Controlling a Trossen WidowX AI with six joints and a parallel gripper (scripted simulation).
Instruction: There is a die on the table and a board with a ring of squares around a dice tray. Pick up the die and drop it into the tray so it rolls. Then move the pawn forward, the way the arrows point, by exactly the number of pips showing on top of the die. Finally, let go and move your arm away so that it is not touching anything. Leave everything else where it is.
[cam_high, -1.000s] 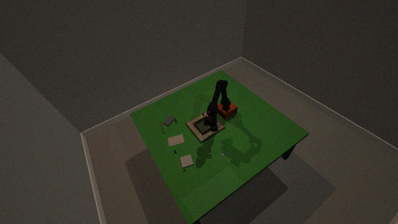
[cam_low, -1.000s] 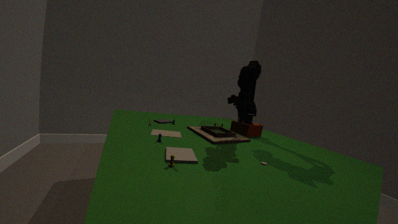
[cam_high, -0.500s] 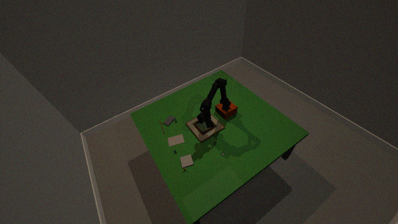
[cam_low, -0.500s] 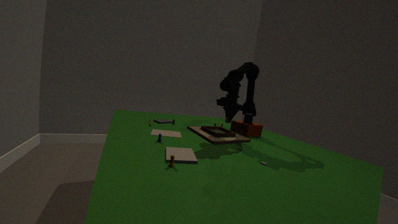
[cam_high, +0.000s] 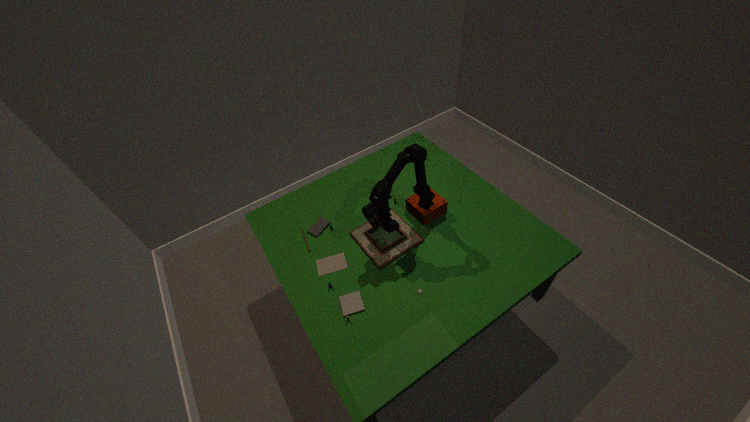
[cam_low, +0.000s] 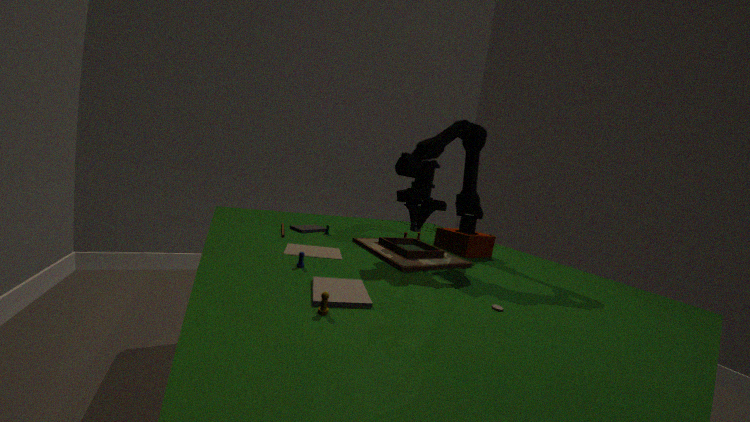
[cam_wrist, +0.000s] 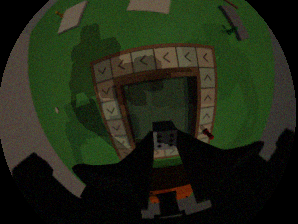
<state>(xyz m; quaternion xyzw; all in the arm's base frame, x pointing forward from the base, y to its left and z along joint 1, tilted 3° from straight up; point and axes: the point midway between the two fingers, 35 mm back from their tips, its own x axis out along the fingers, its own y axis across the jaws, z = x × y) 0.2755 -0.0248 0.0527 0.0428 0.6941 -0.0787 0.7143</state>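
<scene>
My gripper (cam_high: 390, 226) (cam_low: 415, 228) (cam_wrist: 162, 133) points down and is shut on the grey die (cam_wrist: 166, 136), above the tray's side nearest my base. Dark pips show on the die's face in the wrist view. The dice tray (cam_high: 375, 244) (cam_low: 425, 255) (cam_wrist: 160, 76) is a dark brown square frame with a dull green floor. The board (cam_high: 361, 237) (cam_low: 378, 251) (cam_wrist: 187, 56) around it has pale squares with arrows. A dark red pawn (cam_wrist: 208, 133) is at the board's right column in the wrist view. My arm hides part of the board in the top view.
My orange base (cam_high: 427, 208) (cam_low: 464, 244) stands behind the board. A blue pawn (cam_high: 330, 286) (cam_low: 300, 260), a yellow pawn (cam_high: 347, 318) (cam_low: 324, 304), a dark green pawn (cam_high: 330, 228) (cam_low: 327, 229), a grey slab (cam_high: 318, 227) (cam_low: 308, 228), pale flat pieces, a thin stick and a small white disc (cam_high: 419, 291) (cam_low: 497, 307) lie around.
</scene>
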